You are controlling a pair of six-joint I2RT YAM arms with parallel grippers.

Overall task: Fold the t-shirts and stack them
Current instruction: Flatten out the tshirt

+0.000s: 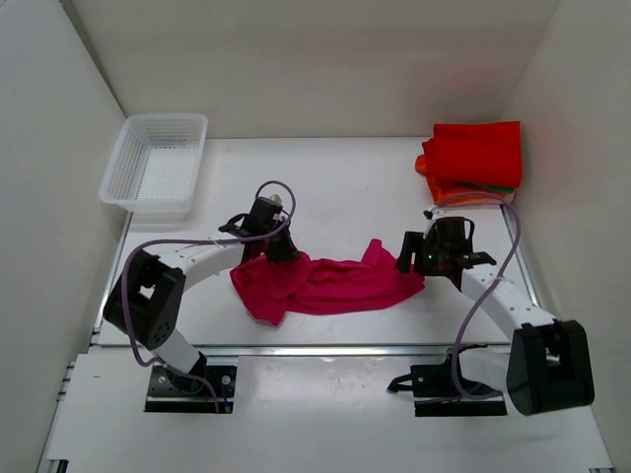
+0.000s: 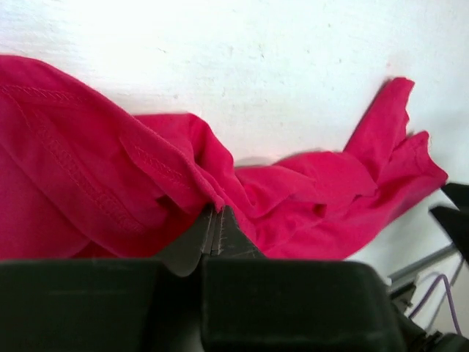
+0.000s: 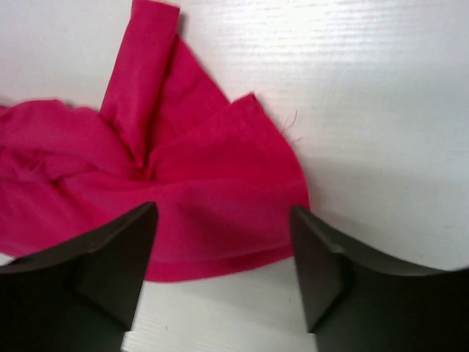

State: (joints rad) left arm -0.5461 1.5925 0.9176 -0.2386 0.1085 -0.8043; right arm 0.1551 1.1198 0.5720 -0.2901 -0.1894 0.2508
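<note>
Step in hand, as I judge: take the pink shirt [image 1: 330, 284] at both ends, to spread it for folding. It lies crumpled on the desk [image 1: 345, 187] btw. the two tools. The left tool [image 2: 218, 220] is together, clamped on a fold of cloth at its tips. The right tool [image 3: 223, 216] is apart, shirt edge just under it, not gripped. Next: the right tool goes down & closes on this edge, then both pull apart.

Overhead view high, behind the rig, looking down; both wrist views close, low — all share the crumpled magenta-pink cloth t-shirt [image 1: 330, 284].
</note>
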